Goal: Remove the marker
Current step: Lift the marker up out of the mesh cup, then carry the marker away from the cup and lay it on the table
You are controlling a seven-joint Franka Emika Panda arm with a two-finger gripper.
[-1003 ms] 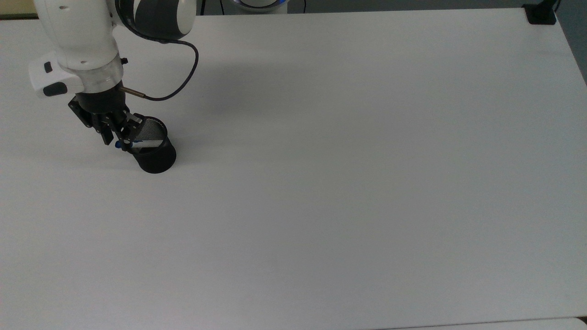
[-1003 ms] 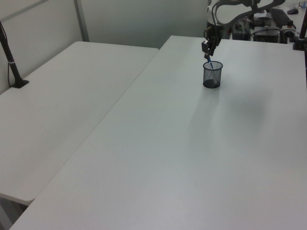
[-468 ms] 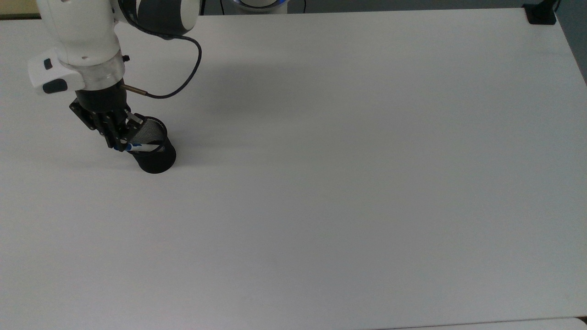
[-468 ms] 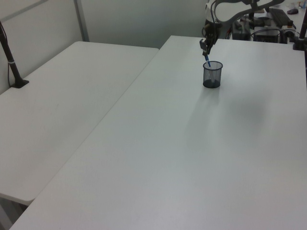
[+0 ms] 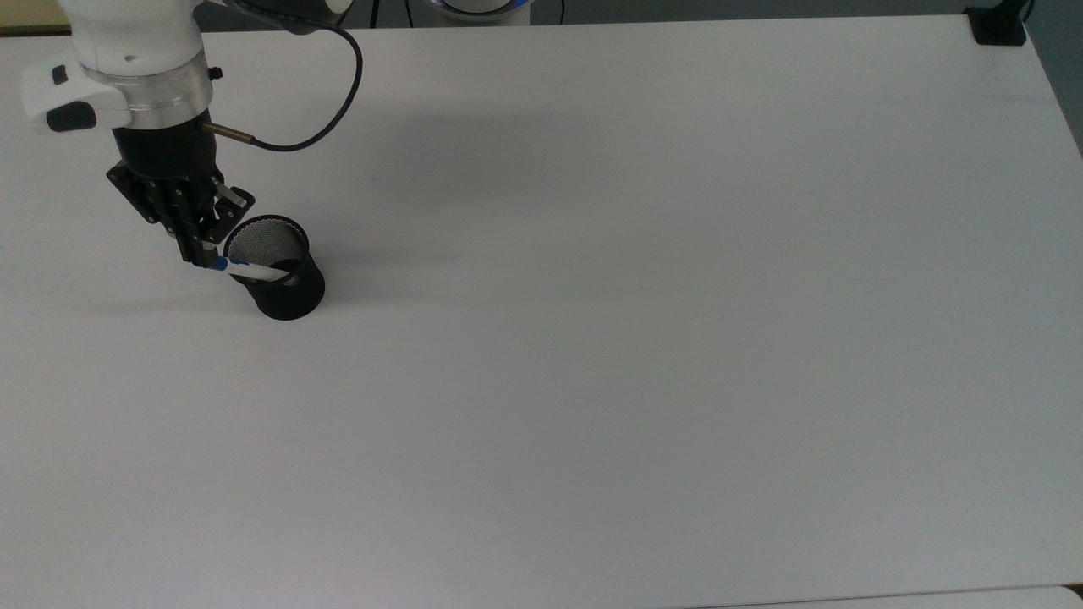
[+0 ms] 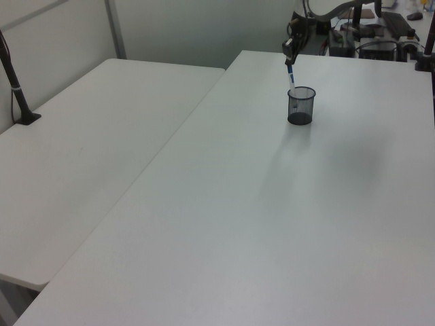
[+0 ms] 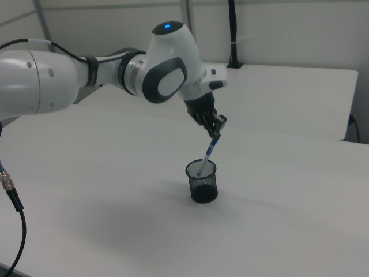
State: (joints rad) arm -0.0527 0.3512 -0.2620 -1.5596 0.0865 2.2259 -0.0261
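Note:
My gripper (image 5: 203, 254) (image 7: 217, 131) (image 6: 288, 57) is shut on the blue top end of the marker (image 5: 250, 269) (image 7: 206, 156) (image 6: 291, 77). The marker is slim with a white barrel. It hangs tilted, its lower part still inside the black mesh cup (image 5: 279, 271) (image 7: 202, 181) (image 6: 301, 105). The cup stands upright on the white table (image 5: 634, 296), near the top view's left edge. In the right view the gripper is above the cup and a little toward the right view's right.
A black clamp (image 5: 998, 25) sits at the table's far corner in the top view's upper right. A second white table (image 6: 81, 156) adjoins on the left view's left, with a black post (image 6: 17, 88) clamped to it. A cable (image 5: 321, 127) loops from the wrist.
The gripper has risen and drifted toward the top view's left with the marker in it. More of the white barrel now shows above the cup's rim. The cup has stayed put.

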